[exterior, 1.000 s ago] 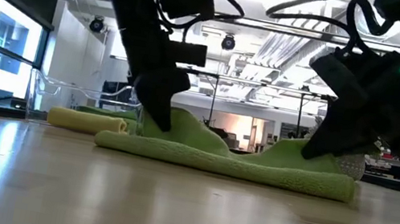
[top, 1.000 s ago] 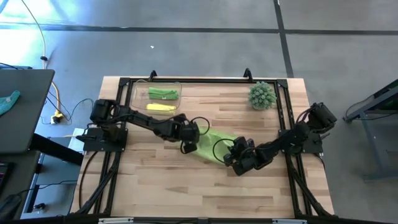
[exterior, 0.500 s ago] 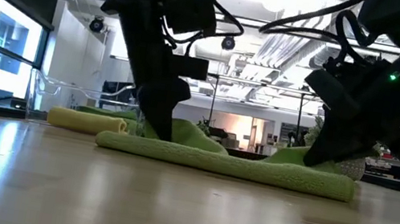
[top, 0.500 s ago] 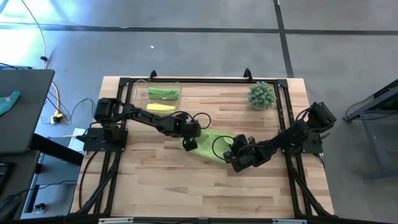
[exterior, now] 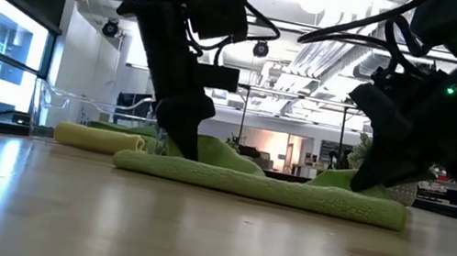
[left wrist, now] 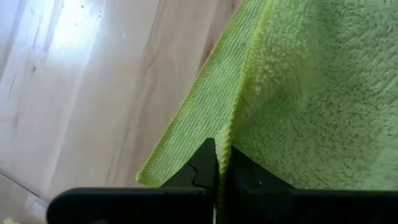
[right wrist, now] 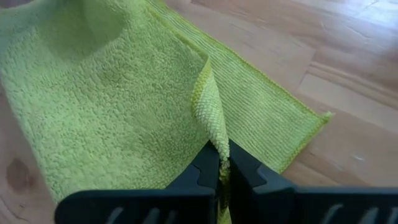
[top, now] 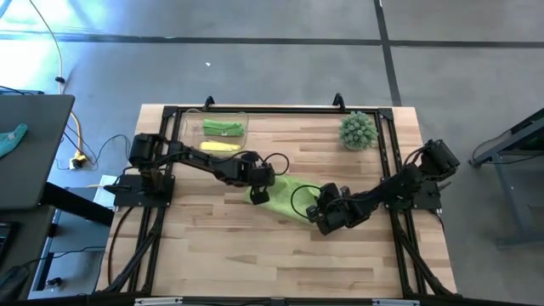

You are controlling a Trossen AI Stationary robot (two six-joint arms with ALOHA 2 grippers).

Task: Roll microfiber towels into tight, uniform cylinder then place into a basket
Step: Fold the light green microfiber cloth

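The light green towel (top: 285,194) lies lengthwise between the left end effector (top: 258,195) and right end effector (top: 314,214), each clamped on an opposite end of it

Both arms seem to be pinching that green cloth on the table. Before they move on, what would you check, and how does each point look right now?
1. Left gripper shut on the green towel: ok, an edge sits between its closed jaws.
2. Right gripper shut on the same towel: ok, a raised fold is pinched.
3. Towel flat between the two grips: ok, the low view shows it lying low on the table.
4. Basket has room: cannot tell for sure; a green roll lies inside.
5. Yellow roll in the basket: not ok, it seems to lie beside it.
6. Plant clear of the arms: ok.
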